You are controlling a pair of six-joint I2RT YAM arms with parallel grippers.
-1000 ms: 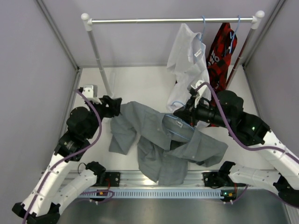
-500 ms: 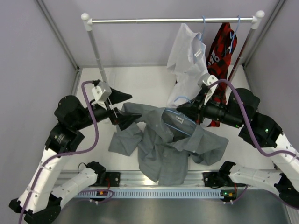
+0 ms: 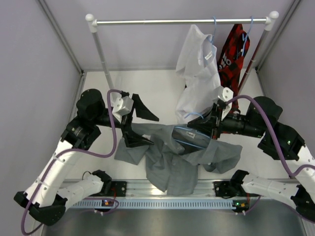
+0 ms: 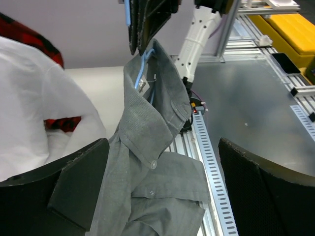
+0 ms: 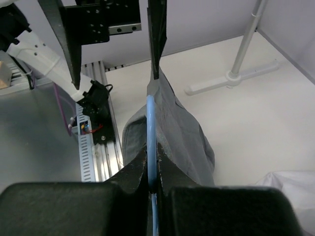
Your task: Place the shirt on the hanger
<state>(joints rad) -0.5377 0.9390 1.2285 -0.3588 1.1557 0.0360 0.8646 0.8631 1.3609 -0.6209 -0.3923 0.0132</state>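
Note:
The grey shirt (image 3: pixel 179 162) hangs by its collar from the light-blue hanger (image 3: pixel 189 142), its lower part crumpled on the table. My right gripper (image 3: pixel 201 126) is shut on the hanger wire (image 5: pixel 151 118) and holds it up, with shirt fabric (image 5: pixel 184 132) draped over it. My left gripper (image 3: pixel 153 131) is open wide at the shirt's left side, holding nothing. In the left wrist view the shirt (image 4: pixel 147 147) hangs ahead between the two fingers (image 4: pixel 59 191), and the hanger (image 4: pixel 140 73) shows inside the collar.
A clothes rack with a rail (image 3: pixel 162 21) stands at the back. A white shirt (image 3: pixel 199 69) and a red-and-black shirt (image 3: pixel 234 49) hang at its right end. The rack's left pole (image 3: pixel 103 59) is behind my left arm. A slotted metal rail (image 3: pixel 162 202) runs along the near edge.
My left gripper has swung up and right, turned and spread wide beside the shirt. My right gripper has lifted the hanger and collar.

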